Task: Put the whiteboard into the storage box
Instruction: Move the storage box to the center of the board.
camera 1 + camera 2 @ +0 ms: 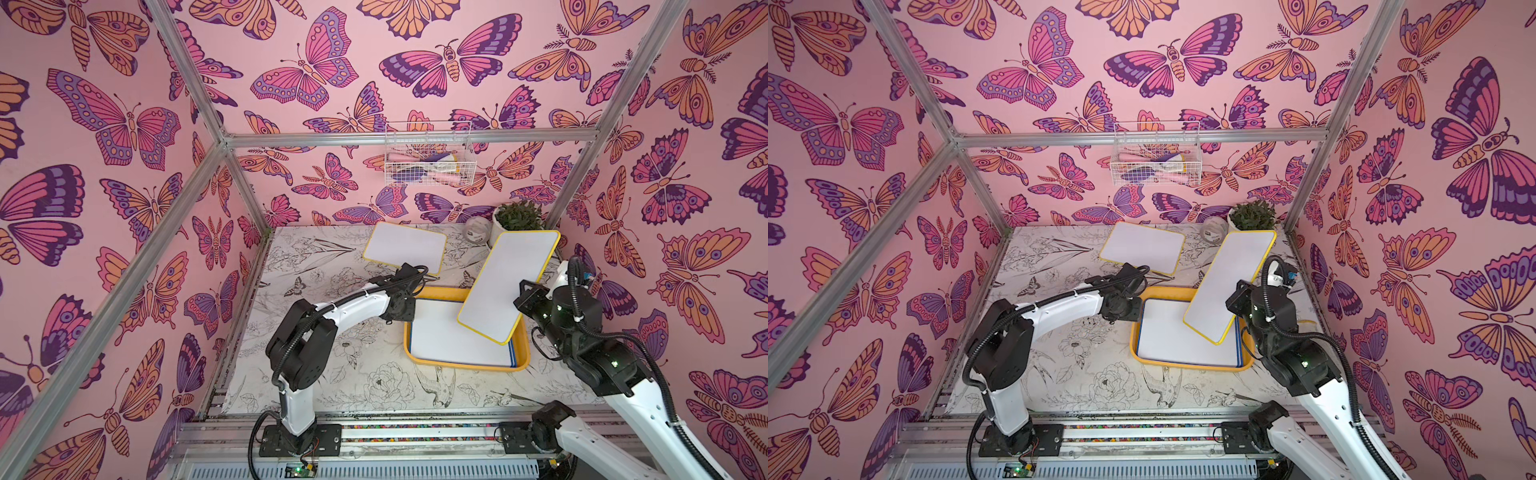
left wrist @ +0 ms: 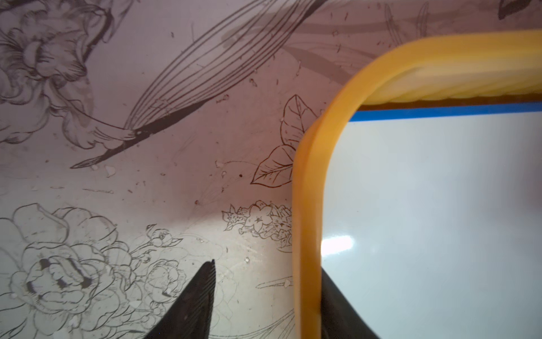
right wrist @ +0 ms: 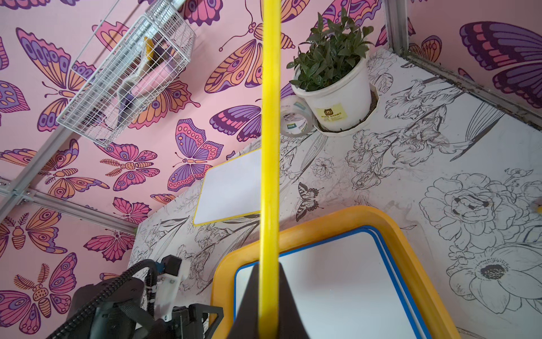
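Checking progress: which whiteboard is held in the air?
The yellow-edged whiteboard in the right gripper, tilted over the tray. The other yellow-edged one lies flat on the table; the blue-edged ones lie in the tray.

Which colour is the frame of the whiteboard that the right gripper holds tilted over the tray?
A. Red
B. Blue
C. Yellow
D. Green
C: the whiteboard in the right gripper has a yellow frame, seen edge-on in the right wrist view.

free: table (image 1: 316, 257) left of storage box (image 1: 440, 293) | blocked: held whiteboard (image 1: 507, 286) slanting over box
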Controlling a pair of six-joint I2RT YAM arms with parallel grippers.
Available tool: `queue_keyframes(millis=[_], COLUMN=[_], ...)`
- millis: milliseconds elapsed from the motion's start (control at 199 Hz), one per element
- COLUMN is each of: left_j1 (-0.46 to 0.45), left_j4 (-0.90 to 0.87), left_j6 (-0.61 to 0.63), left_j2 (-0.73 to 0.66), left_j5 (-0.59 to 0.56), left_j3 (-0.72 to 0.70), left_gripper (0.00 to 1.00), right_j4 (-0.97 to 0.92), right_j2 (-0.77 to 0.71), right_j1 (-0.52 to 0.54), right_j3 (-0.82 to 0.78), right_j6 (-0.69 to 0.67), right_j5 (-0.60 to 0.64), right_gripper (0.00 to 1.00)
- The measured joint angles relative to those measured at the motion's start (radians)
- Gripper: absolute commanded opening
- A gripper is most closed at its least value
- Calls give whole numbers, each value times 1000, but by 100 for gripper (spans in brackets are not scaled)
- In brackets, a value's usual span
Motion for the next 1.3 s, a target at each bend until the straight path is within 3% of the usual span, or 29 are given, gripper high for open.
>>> queue_keyframes(millis=[176,366,527,878,1299], left_j1=[-13,-6,38,398,716], left_j4=[19,55,86,42,-50], left_j6=[-31,-46,-64,-93,-170], left_j2=[5,-17,-134,-529,-803], left_j5=[13,19,43,125,210], left_j3=[5,-33,-179,-561,-732], left_gripper=[7,1,0,0,0], right_j4=[0,1,3,83,252], right_j2=[0,0,10,94,286], right_j1=[0,0,0,13,236], right_j3=[0,-6,-12,-35,-37], right_j6=[-10,-14,-14,40,127], right_j5=[-5,-7,-23,-105,-79], right_gripper=[0,0,0,0,0])
